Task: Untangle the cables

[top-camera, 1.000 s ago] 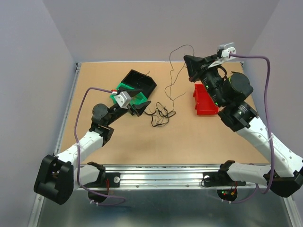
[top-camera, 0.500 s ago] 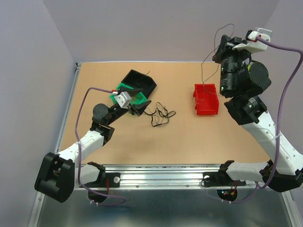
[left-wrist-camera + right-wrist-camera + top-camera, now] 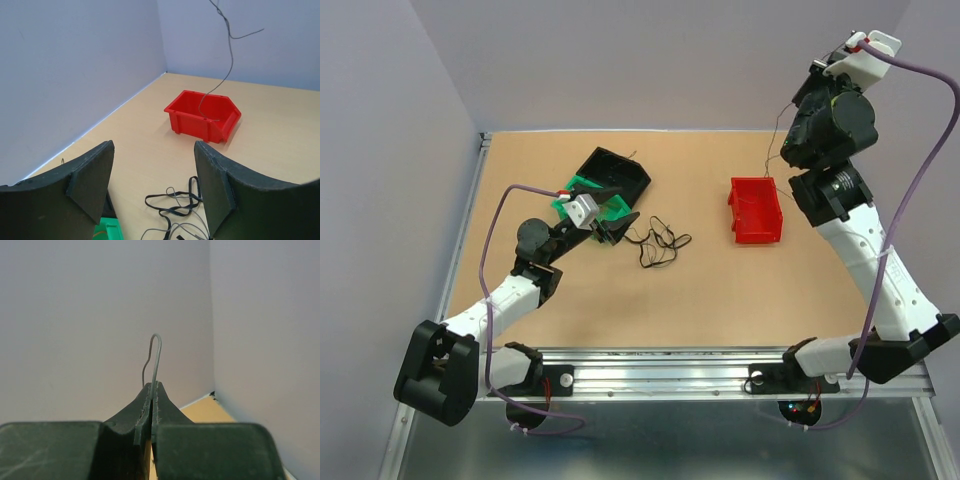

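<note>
Right end effector (image 3: 151,388) is pictured raised high above the far right corner of the table (image 3: 720,290), its jaws pressed tightly together on a thin grey wire (image 3: 156,357), a short bent loop of which is seen sticking up past the fingertips against the pale walls. From that grip the wire is shown hanging in a loose, kinked line, and its lower end is seen hanging in the air above the red bin (image 3: 756,210), which is set upright on the right half of the table. Left end effector (image 3: 620,228) is held well above the table on the left side, with its jaws spread wide and nothing between them. Just beside it, on its far left, a green bin (image 3: 578,187) and a black bin (image 3: 616,168) are seen pushed against each other, the black one tilted. The tangle of cables (image 3: 658,243), made up of thin black and greyish strands curled in loose loops, is seen lying flat on the table just in front of the open left fingers, near the middle of the surface and well apart from the red bin.
</note>
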Motion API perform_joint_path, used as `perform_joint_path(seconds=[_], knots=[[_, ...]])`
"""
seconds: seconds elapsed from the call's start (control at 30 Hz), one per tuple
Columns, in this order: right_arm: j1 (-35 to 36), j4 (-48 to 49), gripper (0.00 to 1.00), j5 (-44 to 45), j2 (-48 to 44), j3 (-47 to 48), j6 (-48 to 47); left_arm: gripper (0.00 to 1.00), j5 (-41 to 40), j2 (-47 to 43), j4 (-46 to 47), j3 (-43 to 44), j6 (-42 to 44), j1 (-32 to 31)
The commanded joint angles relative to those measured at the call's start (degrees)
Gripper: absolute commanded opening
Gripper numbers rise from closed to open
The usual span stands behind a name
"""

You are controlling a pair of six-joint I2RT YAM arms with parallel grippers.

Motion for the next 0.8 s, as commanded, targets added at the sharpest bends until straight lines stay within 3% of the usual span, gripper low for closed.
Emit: perform_joint_path(seconds=[0.0,0.2,0.77], knots=[[-4.8,2.4,0.01,0.1,0.7,-0.2,2.4,0.76,0.4,-0.4,3.4,0.3,0.9,-0.1],[-10.0,2.4,0.01,-2.3,1.1,-4.2,7.3,0.76,0.1,-0.5,3.2,0.3,1.1,-0.1],[-10.2,2.3,0.01,-2.6,1.6,-19.1,17.0,0.76,-0.2,-0.4,2.6,0.6,1.7,-0.1]])
